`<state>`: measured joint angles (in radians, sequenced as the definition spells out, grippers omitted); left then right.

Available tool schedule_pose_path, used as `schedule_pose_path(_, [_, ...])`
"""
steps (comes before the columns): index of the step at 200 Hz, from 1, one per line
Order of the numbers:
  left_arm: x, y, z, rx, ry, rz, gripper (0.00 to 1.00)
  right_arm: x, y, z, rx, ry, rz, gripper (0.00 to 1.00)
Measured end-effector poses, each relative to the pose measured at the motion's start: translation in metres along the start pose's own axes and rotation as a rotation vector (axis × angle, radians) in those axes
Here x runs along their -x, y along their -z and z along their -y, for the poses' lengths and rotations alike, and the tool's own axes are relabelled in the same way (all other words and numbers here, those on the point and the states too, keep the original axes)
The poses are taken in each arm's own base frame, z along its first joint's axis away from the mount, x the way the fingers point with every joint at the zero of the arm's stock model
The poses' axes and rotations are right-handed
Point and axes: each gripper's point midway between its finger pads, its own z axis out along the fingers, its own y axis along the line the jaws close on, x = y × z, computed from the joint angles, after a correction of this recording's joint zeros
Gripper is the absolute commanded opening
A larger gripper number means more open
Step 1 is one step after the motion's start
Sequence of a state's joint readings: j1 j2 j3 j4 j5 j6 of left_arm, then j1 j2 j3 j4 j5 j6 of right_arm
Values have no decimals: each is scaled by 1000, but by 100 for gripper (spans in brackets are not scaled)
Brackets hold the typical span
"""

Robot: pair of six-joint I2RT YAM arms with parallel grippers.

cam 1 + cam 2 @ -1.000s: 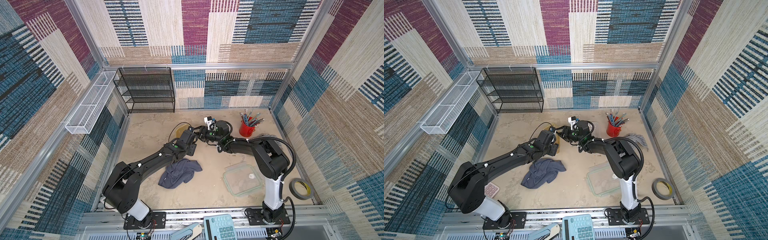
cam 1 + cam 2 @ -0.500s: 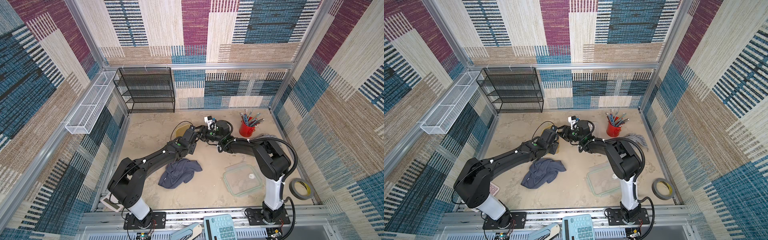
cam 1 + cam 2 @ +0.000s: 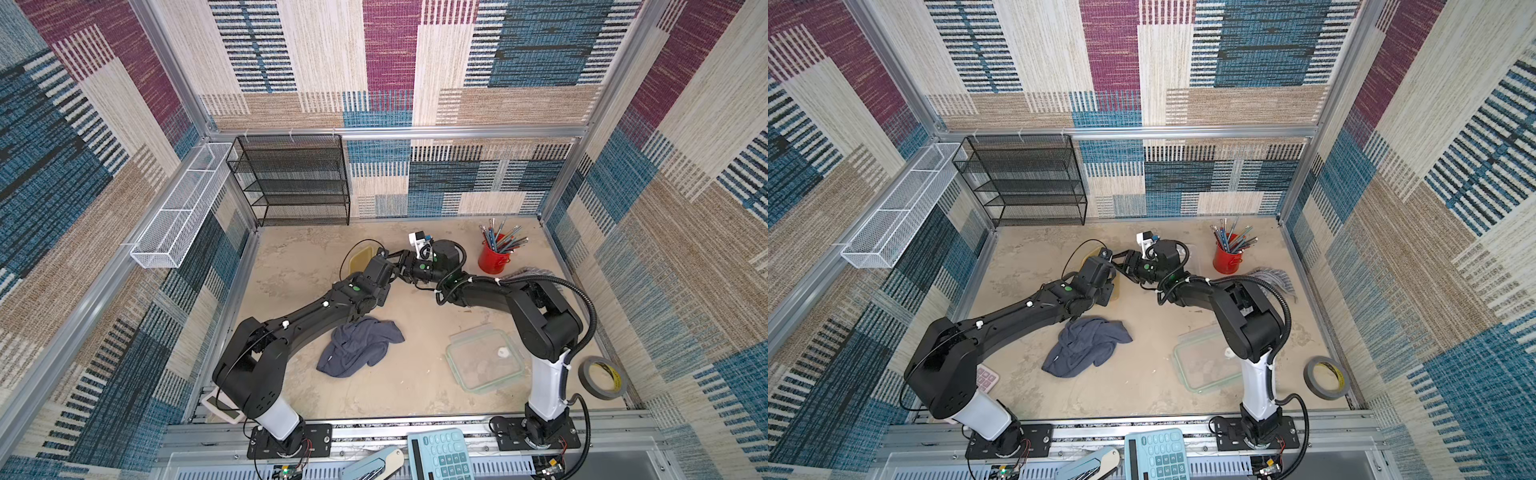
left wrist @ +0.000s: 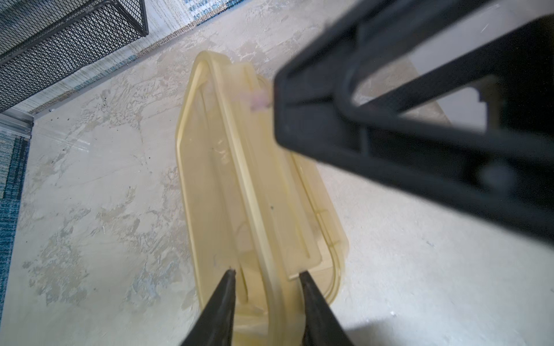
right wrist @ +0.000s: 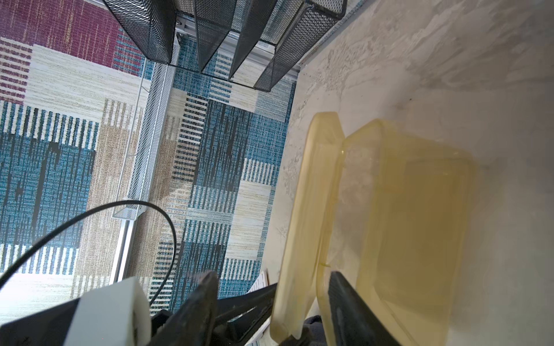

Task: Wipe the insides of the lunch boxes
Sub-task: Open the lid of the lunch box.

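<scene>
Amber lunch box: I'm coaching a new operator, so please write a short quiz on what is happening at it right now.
1. True or false: the cloth lies on the table, touched by neither the left gripper nor the right gripper.
2. Which box are both grippers at? A. the amber lunch box B. the clear one C. neither
3. In a few words: how does the amber box's lid sit?
Key: 1 true; 2 A; 3 tilted up, not flat on the box.
</scene>
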<state>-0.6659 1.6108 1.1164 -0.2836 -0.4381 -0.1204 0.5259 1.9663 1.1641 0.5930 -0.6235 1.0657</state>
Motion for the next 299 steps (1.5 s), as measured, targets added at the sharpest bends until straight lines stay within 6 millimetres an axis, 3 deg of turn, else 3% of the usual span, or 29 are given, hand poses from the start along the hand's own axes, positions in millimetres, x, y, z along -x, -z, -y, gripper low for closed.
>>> schedule_pose_path(51, [3, 6, -3, -2, -9, 16, 34, 4, 4, 15, -59, 17, 26, 66])
schedule_pose_path(93, [1, 13, -6, -3, -5, 29, 33, -5, 4, 54, -164, -17, 20, 65])
schedule_pose_path(172, [0, 28, -13, -12, 30, 96, 31, -3, -11, 80, -290, 32, 0, 47])
schedule_pose_path(234, [4, 28, -17, -30, 66, 121, 31, -16, -18, 103, -367, 31, -66, 42])
schedule_pose_path(299, [-2, 31, -2, -131, 52, 122, 47, -18, -19, 104, -361, 54, -78, 42])
